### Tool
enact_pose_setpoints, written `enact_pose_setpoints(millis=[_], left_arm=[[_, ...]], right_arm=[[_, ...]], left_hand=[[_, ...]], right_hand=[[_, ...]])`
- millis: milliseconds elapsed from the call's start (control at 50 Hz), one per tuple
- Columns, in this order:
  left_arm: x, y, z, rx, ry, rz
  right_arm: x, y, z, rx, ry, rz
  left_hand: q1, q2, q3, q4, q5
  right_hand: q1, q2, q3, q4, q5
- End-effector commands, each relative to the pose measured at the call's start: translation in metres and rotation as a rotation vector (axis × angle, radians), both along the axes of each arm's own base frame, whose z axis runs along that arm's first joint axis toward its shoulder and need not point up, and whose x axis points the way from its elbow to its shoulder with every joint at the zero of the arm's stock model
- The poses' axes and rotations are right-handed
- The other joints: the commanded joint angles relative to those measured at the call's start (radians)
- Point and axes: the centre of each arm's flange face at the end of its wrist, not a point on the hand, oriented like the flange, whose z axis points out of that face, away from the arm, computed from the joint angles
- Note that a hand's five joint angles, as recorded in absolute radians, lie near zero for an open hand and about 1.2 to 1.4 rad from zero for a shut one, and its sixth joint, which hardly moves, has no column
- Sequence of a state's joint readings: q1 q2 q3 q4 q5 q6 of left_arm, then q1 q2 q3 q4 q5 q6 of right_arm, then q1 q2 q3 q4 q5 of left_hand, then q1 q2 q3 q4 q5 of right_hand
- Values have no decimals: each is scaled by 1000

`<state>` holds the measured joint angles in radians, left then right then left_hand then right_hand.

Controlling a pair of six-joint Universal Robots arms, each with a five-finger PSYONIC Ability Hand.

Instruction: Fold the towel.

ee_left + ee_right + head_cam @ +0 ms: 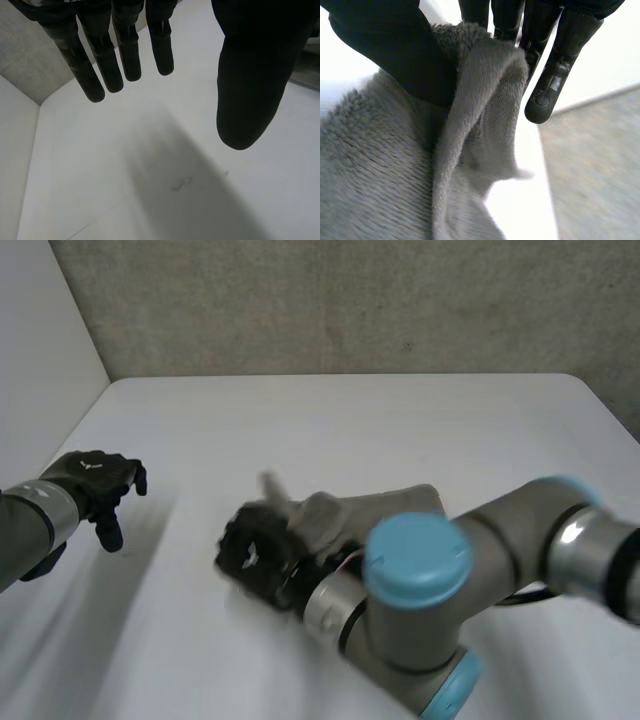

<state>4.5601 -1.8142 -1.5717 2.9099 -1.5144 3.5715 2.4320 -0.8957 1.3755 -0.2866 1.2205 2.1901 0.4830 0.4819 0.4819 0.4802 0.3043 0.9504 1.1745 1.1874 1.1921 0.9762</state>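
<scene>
A grey fluffy towel [375,508] lies bunched on the white table [330,420], mostly behind my right arm. My right hand [255,550] is shut on the towel's left end, and a fold of cloth sticks up from it. In the right wrist view the thumb [405,55] and fingers [550,75] pinch a raised ridge of the towel [485,100]. My left hand [98,483] hovers over the table's left side, well apart from the towel. Its fingers [107,55] and thumb [250,85] hang straight and spread, holding nothing.
A grey wall [350,300] runs behind the table's far edge, with a white panel [40,350] along the left side. My right arm's elbow with its light-blue cap [418,558] crosses the near middle of the table.
</scene>
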Motion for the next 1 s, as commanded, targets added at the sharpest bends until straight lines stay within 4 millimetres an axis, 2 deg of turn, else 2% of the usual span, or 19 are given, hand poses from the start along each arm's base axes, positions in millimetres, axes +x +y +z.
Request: enact_pose_setpoints(millis=[20,60,80,100,120,140,180,200,260,280,320,340,380,500,540,600,640,740,1000], left_arm=[[-7,3,-1,-15,3,-24],[-17,4,3,-54,6,-56],[-17,4,3,-54,6,-57],[-22,5,5,-75,9,-69],[-28,5,10,-102,14,-86],[-28,5,10,-102,14,-86],[-41,5,23,-164,32,-118],[-41,5,23,-164,32,-118],[-66,11,43,-233,68,-185],[-66,11,43,-233,68,-185],[-80,15,51,-254,111,-209],[-80,15,51,-254,112,-209],[-86,18,51,-246,140,-208],[-112,36,33,-157,238,-210],[-129,52,13,-85,253,-251],[-138,61,2,-50,255,-276],[-152,74,-21,6,240,-316],[-162,82,-44,45,222,-343],[-166,93,-47,49,219,-371]], right_arm=[[1,12,-27,52,54,32],[0,7,-18,46,38,1],[0,7,-18,46,38,1],[-2,5,-6,42,17,-29],[-6,-2,10,36,-14,-78],[-6,-2,10,36,-15,-79],[-24,-29,36,82,-89,-209],[-24,-29,36,82,-90,-210],[-54,-50,63,254,-221,-342],[-54,-50,64,255,-221,-343],[-79,-67,68,383,-281,-444],[-80,-67,68,384,-281,-445],[-109,-82,63,519,-303,-559],[-140,-86,46,657,-249,-648],[-156,-88,31,707,-221,-687],[-164,-89,24,721,-210,-705],[-174,-88,12,723,-184,-726],[-179,-84,0,679,-161,-726],[-176,-82,-9,613,-157,-702]], left_hand=[[53,55,55,56,58],[53,55,55,56,58],[53,55,55,56,58],[53,55,55,56,58],[56,57,57,59,60],[56,58,57,59,61],[56,58,57,59,61],[56,58,57,59,61],[56,58,57,59,61],[56,58,57,59,61],[56,58,57,59,61],[56,58,57,59,61],[56,58,57,59,61],[59,60,60,62,63],[59,60,60,62,63],[59,60,60,62,63],[56,58,57,59,61],[59,60,60,62,63],[59,60,60,62,63]], right_hand=[[397,173,160,155,197],[-441,-665,-678,-682,-641],[-446,-670,-682,-687,-646],[-776,-1000,-1013,-1018,-976],[-776,-1000,-1013,-1018,-976],[-776,-1000,-1013,-1018,-976],[-776,-1000,-1013,-1018,-976],[-776,-1000,-1013,-1018,-976],[-776,-1000,-1013,-1018,-976],[-776,-1000,-1013,-1018,-976],[-776,-1000,-1013,-1018,-976],[-776,-1000,-1013,-1018,-976],[-776,-1000,-1013,-1018,-976],[-776,-1000,-1013,-1018,-976],[-776,-1000,-1013,-1018,-976],[-776,-1000,-1013,-1018,-976],[-776,-1000,-1013,-1018,-976],[-776,-1000,-1013,-1018,-976],[-643,-867,-880,-884,-843]])
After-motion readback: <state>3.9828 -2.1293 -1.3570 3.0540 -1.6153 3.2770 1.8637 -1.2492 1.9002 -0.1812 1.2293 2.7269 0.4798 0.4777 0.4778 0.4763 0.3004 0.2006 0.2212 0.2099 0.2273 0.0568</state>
